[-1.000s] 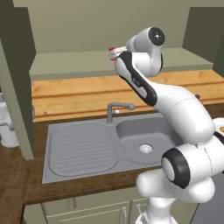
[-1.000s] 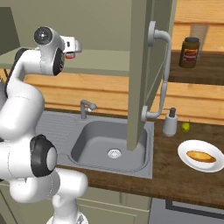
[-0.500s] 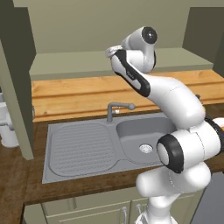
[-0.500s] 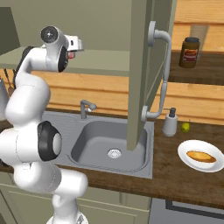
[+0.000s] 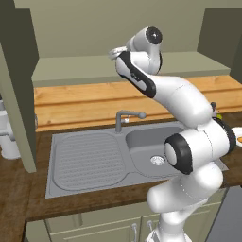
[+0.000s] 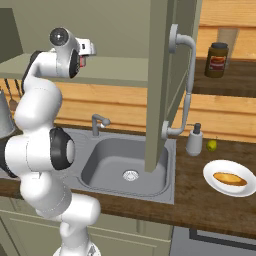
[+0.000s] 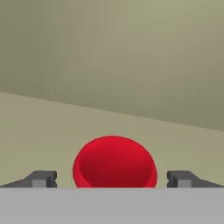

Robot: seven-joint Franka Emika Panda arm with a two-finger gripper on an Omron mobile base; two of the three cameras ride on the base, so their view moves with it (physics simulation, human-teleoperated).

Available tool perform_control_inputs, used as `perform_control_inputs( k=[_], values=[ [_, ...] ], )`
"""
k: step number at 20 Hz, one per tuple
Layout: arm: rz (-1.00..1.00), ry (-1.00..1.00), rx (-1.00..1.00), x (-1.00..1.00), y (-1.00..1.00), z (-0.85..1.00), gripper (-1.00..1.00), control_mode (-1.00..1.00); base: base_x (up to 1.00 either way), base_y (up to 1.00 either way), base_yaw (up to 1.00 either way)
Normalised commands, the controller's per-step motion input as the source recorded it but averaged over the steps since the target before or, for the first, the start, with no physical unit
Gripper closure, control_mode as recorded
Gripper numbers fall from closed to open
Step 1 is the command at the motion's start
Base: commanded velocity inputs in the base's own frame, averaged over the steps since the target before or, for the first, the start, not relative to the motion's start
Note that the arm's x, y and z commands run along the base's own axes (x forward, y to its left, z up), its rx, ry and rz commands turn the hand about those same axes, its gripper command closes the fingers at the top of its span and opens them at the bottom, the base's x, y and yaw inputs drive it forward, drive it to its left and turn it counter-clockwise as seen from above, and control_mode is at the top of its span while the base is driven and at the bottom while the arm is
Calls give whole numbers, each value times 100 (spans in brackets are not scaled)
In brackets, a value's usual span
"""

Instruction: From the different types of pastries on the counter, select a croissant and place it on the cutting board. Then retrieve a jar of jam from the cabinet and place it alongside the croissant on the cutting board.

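Croissant (image 6: pixel 230 178) lay on its plate (image 6: pixel 212 175) at the worktop's right end, untouched, while your arm had only shifted its elbow up high. Your gripper (image 7: pixel 112 180) stood spread, its fingers clear of a red round thing (image 7: pixel 114 159), so you had grasped nothing yet.

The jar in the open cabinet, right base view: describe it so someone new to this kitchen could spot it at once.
Start at the tall open cabinet door with its long curved handle, right of the sink. On the wooden shelf just past it stands the jar, upright, with a clear glass just behind it. It has dark contents, a dark lid and a red label, unlike the pale soap dispenser and the plate on the counter below.
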Motion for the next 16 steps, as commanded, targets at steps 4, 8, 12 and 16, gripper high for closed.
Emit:
perform_control_inputs(
  k=[4,8,12,16],
  values=[
    [0,0,0,35,5,-3,-100,-100,0,0,0],
    [0,0,0,24,12,-7,-100,-100,0,0,0],
    [0,1,0,2,13,-12,-100,-100,0,0,0],
    [0,1,4,-3,0,-4,100,-100,0,0,0]
  ],
)
